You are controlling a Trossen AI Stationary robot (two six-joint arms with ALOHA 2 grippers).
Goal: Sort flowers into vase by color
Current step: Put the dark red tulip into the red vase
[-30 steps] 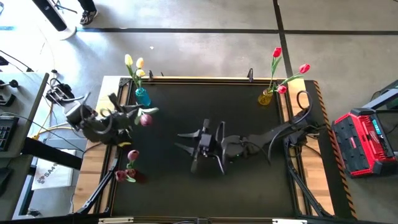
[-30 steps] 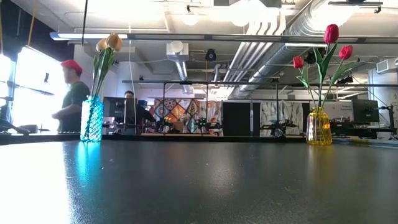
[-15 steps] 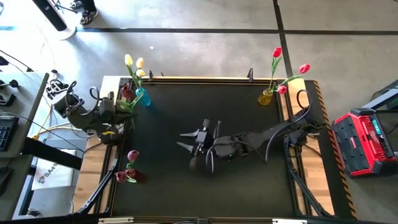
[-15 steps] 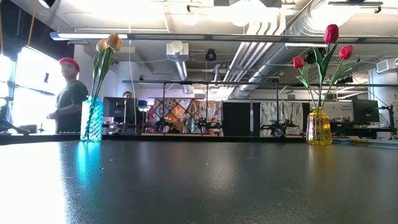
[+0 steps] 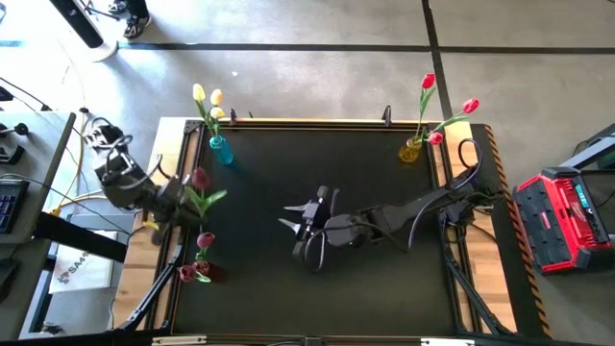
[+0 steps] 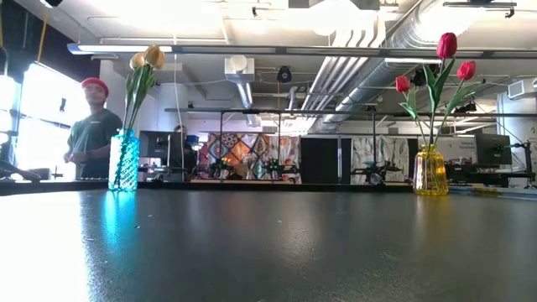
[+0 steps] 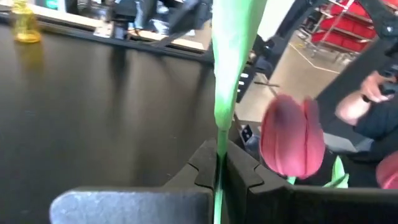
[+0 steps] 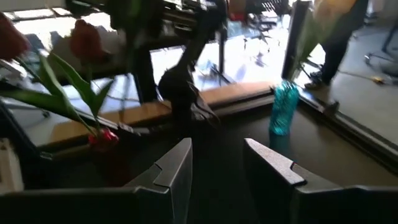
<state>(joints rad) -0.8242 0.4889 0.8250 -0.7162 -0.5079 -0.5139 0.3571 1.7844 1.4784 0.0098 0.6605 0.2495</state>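
Since the left gripper (image 7: 217, 171) is clamped only on the thin green stem of a dark pink-maroon tulip (image 7: 292, 138), just beside the dark red vase (image 5: 204, 273), the stem may pivot or slip. The head could then miss the mouth. The right gripper (image 8: 217, 163), fingers apart, waits well apart from that vase.

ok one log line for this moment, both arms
left gripper: shut on pink-maroon tulip stem, table's left edge | right gripper: open, empty, mid-table | red vase: two tulips

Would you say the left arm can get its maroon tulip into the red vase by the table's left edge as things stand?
Probably yes. The left end effector grips the maroon tulip by its stem, close to the red vase, with nothing between them. The right end effector waits mid-table.
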